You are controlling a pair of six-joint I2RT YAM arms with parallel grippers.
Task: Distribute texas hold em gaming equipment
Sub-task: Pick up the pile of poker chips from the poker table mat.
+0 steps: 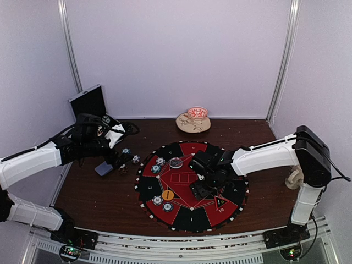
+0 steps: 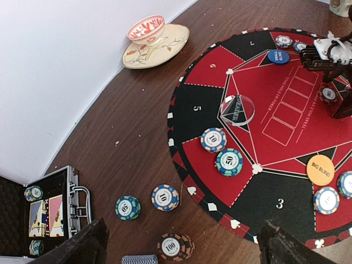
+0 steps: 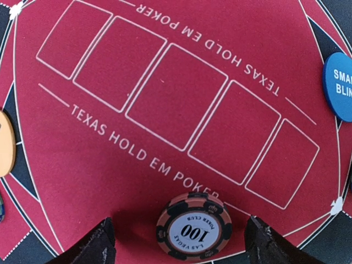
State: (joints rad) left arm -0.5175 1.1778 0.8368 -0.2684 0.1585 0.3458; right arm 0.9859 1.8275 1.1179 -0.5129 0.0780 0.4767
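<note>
Blue disc [image 2: 278,56], orange disc [image 2: 320,170], one each

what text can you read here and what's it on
"TEXAS HOLD EM POKER": mat centre, twice
"100", "LAS VEGAS", "POKER CLUB": brown chip
"BIG BLIND": orange disc
"SMALL BLIND": blue disc
"DEALER": clear disc
"6", "5", "3": mat wedges
"10": blue-edged chip
Rim lettering on other chips: too small

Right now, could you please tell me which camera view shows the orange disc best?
The left wrist view: the orange disc lies whole on the mat, its BIG BLIND lettering legible. The top view shows the disc small and unreadable; the right wrist view catches only its edge.
</note>
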